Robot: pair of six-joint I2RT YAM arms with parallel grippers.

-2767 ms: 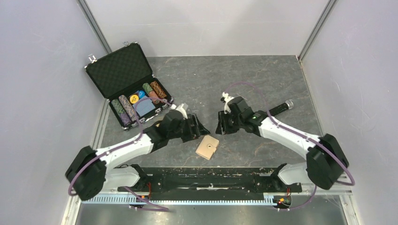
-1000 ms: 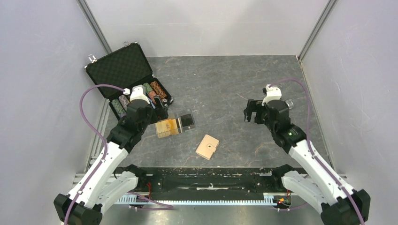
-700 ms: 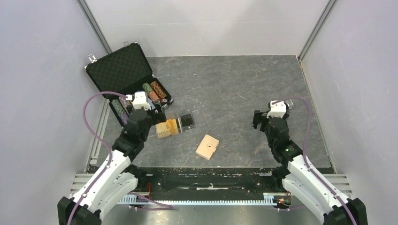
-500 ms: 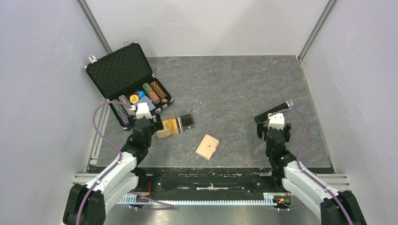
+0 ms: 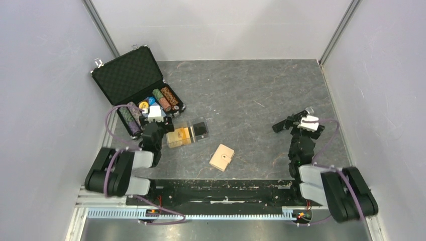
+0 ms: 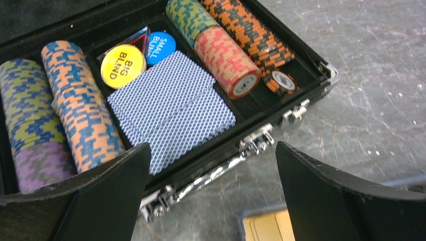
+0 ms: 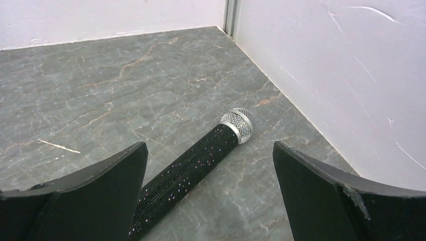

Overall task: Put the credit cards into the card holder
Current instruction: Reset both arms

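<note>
The tan card holder (image 5: pixel 221 157) lies closed on the grey table, near the front middle. The credit cards lie to its upper left: an orange-gold one (image 5: pixel 180 136) and a black one (image 5: pixel 201 129), resting in a clear plastic box. My left gripper (image 5: pixel 162 126) hovers open by the orange card's left end, facing the poker-chip case. In the left wrist view the gripper (image 6: pixel 212 150) is empty, and a corner of the orange card (image 6: pixel 266 228) shows at the bottom. My right gripper (image 5: pixel 301 128) is open and empty at the right, far from the cards.
An open black poker-chip case (image 5: pixel 136 90) with chip rows and a blue-backed deck (image 6: pixel 171 108) stands at the back left. A black sparkly microphone (image 7: pixel 193 173) lies ahead of the right gripper (image 7: pixel 211 148), near the right wall (image 5: pixel 371 100).
Both arms have swung apart, moving the grippers farther from the front edge. The left gripper stayed open, and the right one has opened. The cards and card holder have not moved.
</note>
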